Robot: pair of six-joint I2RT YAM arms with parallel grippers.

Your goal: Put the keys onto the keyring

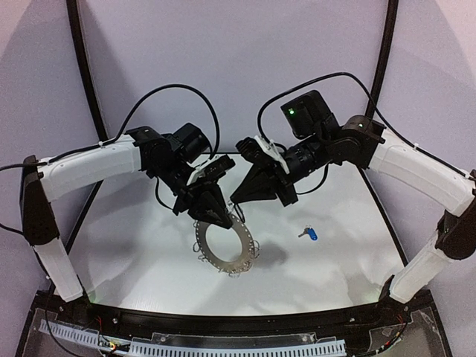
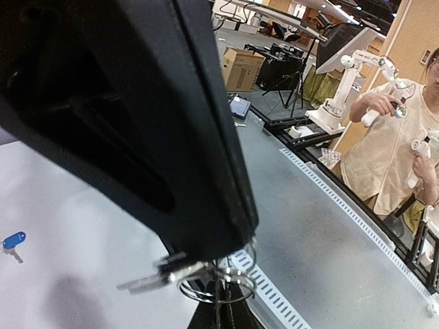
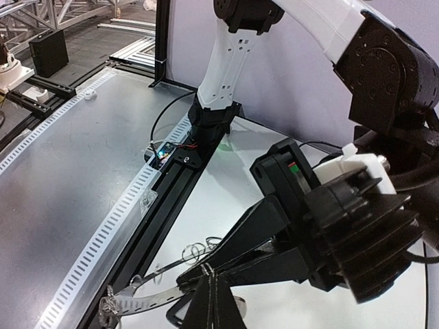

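Gripper on the left arm [image 1: 220,217] is down at the far rim of the keyring [image 1: 223,265], fingers pressed together. In its wrist view a small silver piece pokes out at the tip, right beside the ring's wire clips, so it looks like it's pinching that piece. No black tag is visible, and it can't be said what that piece is.

The ring sits mid-table, between the two arms. It's flat stiff metal, so probably no give, and hard to get a finger under when it lies flat. The rim is the place to grab it. The clips look like thin springy wire that would bend or snag easily.

The right gripper [image 1: 238,198] hangs just beside the left one over the same far rim, also closed tight. Can't tell whether it's nipping the ring or nothing.

Further right, the blue-tagged key [image 1: 310,233] lies alone, well apart from the ring. It's tiny, light and likely slippery, so the tag is the better handle.

Room-wise, the two grippers are crowded together. The table [image 1: 141,253] has bare surface either side of the ring, with a rail along the near edge.
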